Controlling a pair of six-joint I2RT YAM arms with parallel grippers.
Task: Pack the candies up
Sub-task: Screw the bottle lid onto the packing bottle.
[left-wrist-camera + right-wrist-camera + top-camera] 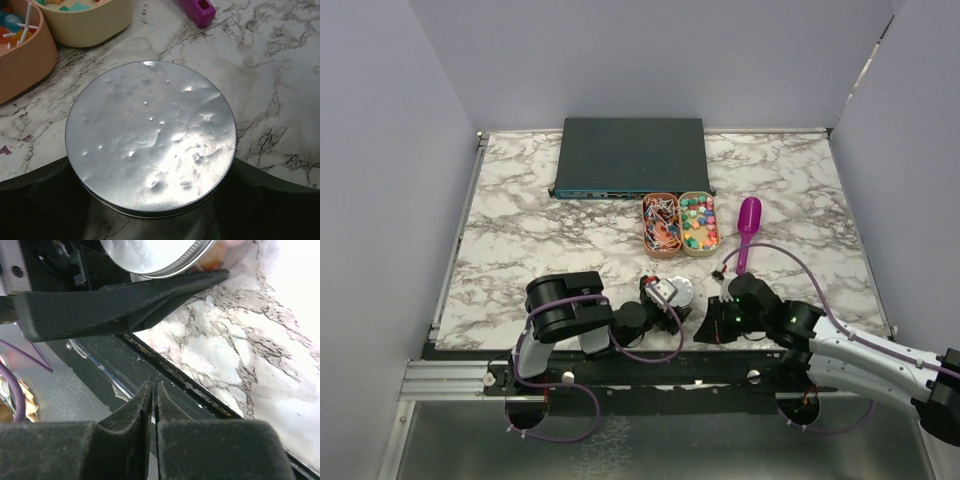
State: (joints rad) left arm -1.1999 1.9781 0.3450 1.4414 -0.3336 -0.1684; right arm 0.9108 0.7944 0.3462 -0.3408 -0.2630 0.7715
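Candies (698,222): heaped in the cream oval tray (85,27), at about 1 o'clock from the tin. Some are already packed, as far as I can see.
Orange oval tray (25,65): touching the cream one on its 9 o'clock side. It holds small coloured bits with white sticks, too small to name.
Round silver tin (150,137): near the front edge of the marble table (520,230), lid on and dented. I'd guess it is the container to be filled.
Left gripper (668,298): fingers spread wide on either side of the tin and pressed to its wall, likely steadying it so the lid can come off.
Right gripper (154,390): fingers pressed together with nothing between them. It is low over the table's front edge at 3 o'clock of the tin, just beside the left gripper's finger, and is on the move.
Purple scoop (748,225): lying at 2 o'clock of the tin, bowl pointing away and handle towards the right arm, which suits a pick-up from that side.
Dark flat box (630,155): at 12 o'clock, behind both trays, untouched.
Step in hand: judging by the shut lid, opening the tin comes before any scooping.
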